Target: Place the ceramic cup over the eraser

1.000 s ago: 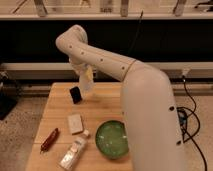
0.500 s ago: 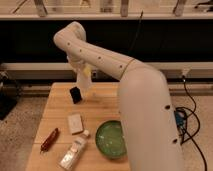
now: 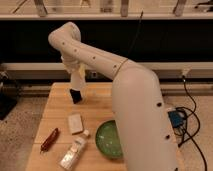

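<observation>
gripper (image 3: 76, 83) at table's (image 3: 100, 92) far left, clamped on white cup (image 3: 78, 81) just above black eraser (image 3: 75, 96): risk, an off-centre drop lets the rim tip the eraser.

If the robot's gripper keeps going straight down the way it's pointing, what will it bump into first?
Most likely the eraser. The gripper points down with the ceramic cup at its tip, right above the black block. Depth is hard to judge, so it could land just beside it on the table.
</observation>
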